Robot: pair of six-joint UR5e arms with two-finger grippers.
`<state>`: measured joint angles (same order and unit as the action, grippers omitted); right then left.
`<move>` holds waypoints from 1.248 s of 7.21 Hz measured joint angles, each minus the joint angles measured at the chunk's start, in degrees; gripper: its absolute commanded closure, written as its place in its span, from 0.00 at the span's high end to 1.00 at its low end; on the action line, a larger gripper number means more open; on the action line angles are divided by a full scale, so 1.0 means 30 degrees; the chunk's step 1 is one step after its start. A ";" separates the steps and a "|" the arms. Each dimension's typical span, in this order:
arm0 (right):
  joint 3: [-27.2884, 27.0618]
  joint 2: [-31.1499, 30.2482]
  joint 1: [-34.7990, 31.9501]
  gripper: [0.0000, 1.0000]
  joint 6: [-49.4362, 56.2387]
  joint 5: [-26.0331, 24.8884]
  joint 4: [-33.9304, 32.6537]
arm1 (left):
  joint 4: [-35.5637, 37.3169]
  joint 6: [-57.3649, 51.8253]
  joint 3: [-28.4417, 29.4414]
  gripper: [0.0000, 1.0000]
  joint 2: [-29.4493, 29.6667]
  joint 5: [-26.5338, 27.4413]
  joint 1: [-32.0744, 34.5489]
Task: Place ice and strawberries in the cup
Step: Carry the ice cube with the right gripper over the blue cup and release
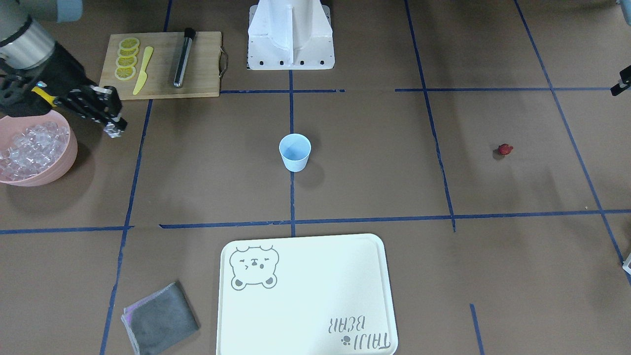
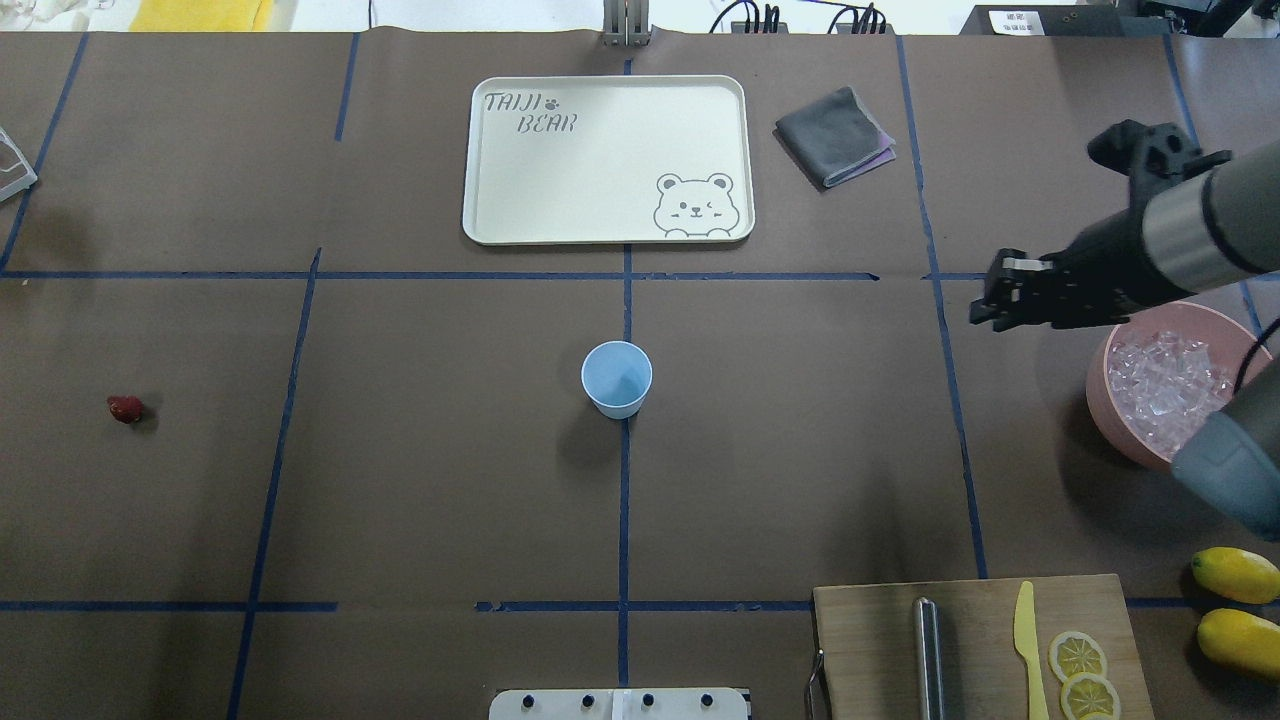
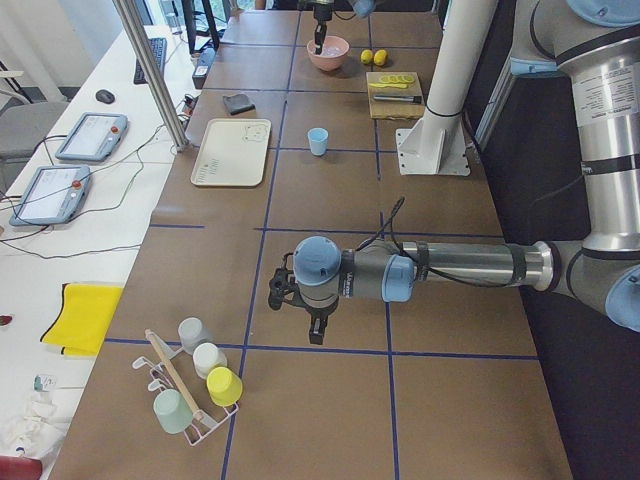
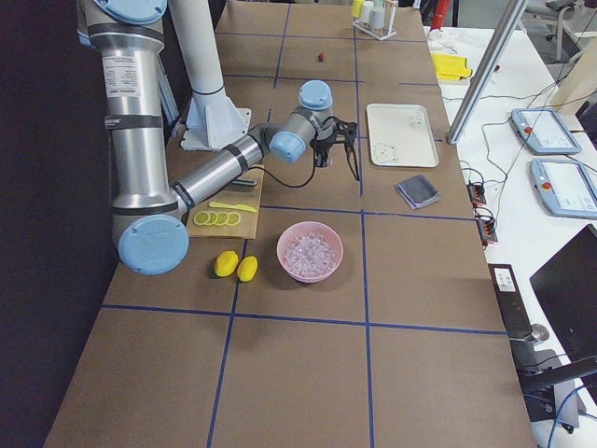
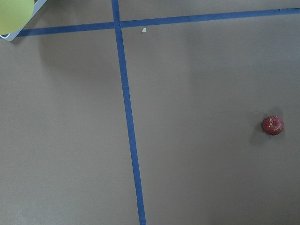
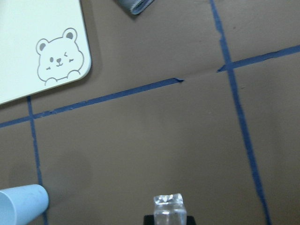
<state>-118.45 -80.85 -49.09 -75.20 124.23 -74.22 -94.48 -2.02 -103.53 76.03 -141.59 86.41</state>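
- Currently a slippery ice cube (image 6: 168, 207) is pinched by the right gripper (image 2: 985, 303); it could be dropped before the cup (image 2: 617, 378).
- State of the left gripper (image 3: 316, 328) cannot be told.

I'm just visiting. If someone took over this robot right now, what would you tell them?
Right gripper: shut on one ice cube, near the pink bowl, short of the cup.
Left gripper: above the table; open or shut, cannot tell.
Strawberry: lying on the table, far from the cup.
Done: ice cube picked up; cup looks empty.
Left: drop it in, then the strawberry.
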 measured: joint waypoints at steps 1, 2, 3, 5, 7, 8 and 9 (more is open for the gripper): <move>0.0284 0.2134 0.1435 0.00 -0.1533 -0.1173 -0.1449 | 0.0000 0.0001 -0.0001 1.00 0.0000 -0.0006 0.0002; 0.0949 0.4362 0.2980 0.00 -0.2417 -0.2433 -0.3029 | -0.0001 0.0001 -0.0001 1.00 0.0001 -0.0019 0.0004; 0.1916 0.6159 0.4390 0.00 -0.3344 -0.3663 -0.3817 | 0.0000 0.0001 -0.0001 1.00 0.0006 -0.0025 0.0003; 0.3729 0.8348 0.6149 0.01 -0.4754 -0.5086 -0.4126 | -0.0007 0.0001 0.0009 1.00 0.0024 -0.0010 0.0002; 0.5373 0.9897 0.6958 0.02 -0.5183 -0.5850 -0.4140 | -0.0007 0.0001 0.0003 1.00 0.0023 -0.0019 0.0003; 0.6347 1.0857 0.7093 0.03 -0.5501 -0.6006 -0.4130 | -0.0002 0.0001 0.0001 1.00 0.0012 -0.0026 0.0001; 0.6882 1.1348 0.7141 0.07 -0.5674 -0.6107 -0.4122 | -0.0007 0.0000 0.0000 1.00 0.0004 -0.0028 0.0003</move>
<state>-97.81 -46.80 -27.67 -92.23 105.91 -86.58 -94.50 -2.02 -103.53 76.04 -141.68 86.42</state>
